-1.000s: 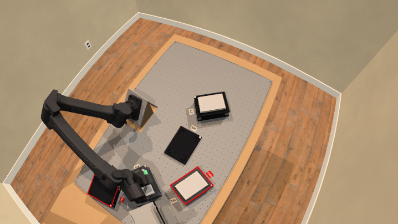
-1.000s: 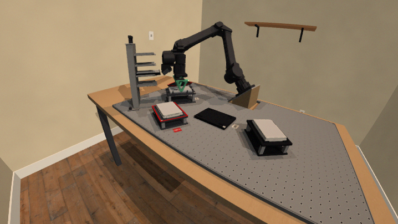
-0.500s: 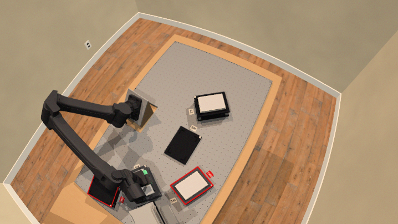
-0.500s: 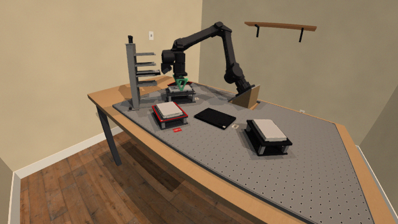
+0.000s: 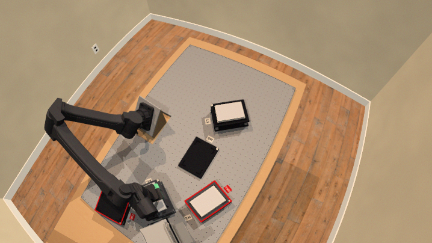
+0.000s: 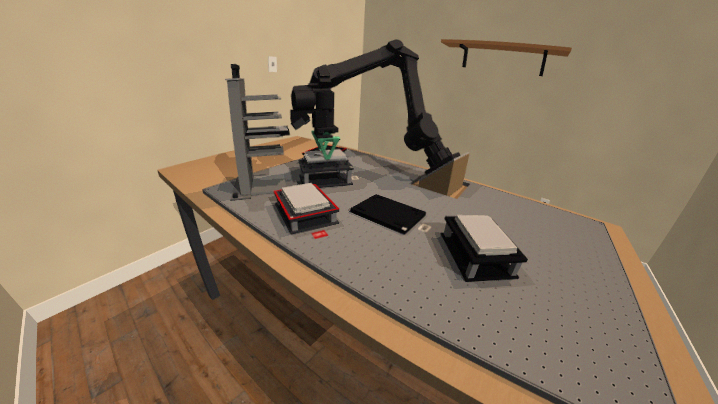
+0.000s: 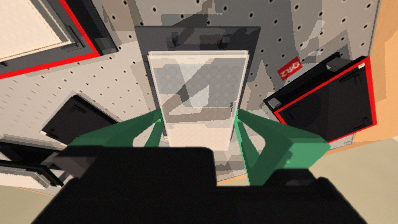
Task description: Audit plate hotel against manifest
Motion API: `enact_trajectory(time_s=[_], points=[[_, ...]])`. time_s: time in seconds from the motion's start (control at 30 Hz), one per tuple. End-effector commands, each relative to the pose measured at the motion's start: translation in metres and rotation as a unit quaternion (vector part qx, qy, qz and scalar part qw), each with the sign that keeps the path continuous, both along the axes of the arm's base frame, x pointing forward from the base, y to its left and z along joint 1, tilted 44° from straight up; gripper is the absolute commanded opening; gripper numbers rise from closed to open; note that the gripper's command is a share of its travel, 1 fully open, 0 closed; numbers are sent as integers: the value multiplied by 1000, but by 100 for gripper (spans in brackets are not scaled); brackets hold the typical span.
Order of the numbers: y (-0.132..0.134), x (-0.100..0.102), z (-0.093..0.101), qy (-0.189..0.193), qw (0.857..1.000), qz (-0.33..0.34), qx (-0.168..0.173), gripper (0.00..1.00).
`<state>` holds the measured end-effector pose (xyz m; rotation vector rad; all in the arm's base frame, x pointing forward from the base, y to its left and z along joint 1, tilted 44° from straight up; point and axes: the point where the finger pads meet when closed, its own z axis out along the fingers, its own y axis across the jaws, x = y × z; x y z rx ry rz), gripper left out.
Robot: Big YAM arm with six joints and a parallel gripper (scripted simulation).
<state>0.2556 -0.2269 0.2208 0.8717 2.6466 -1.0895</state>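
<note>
A clear plate lies on a black raised nest close to the plate hotel H1. My gripper points straight down over it. Its green fingers rest against the plate's two long sides near the near end, shut on the plate, which still sits on the nest. It also shows in the top view, half hidden by the arm. A white-topped plate sits in a red-edged quarantine nest. Another white-topped plate sits on the black landing nest. The labels on the plates cannot be read.
A second red-edged nest stands empty to my right, with a red tag beside it. A flat black pad lies mid-deck. The hotel's shelves stick out towards my wrist. The arm's wooden base wedge is behind.
</note>
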Motion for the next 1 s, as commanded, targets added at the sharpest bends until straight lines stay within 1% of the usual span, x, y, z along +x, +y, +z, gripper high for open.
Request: enact_trajectory(time_s=[0.0,0.03,0.1,0.13,0.2,0.27,0.33,0.47,0.67,0.77,0.87,0.97], points=[[4,12,25,-31,999,4,-12,86],[6,8,17,-21,1000,4,-9,86],[6,13,28,-32,999,4,-12,86],[7,13,30,-33,999,4,-13,86],[8,12,30,-32,999,4,-13,86],[11,10,27,-27,1000,4,-10,86],[11,14,32,-30,999,4,-11,86],[15,10,31,-26,1000,4,-10,86],[17,13,40,-33,999,4,-12,86],[20,11,36,-27,1000,4,-10,86],[21,14,43,-31,999,4,-11,86],[24,11,40,-27,1000,4,-9,86]])
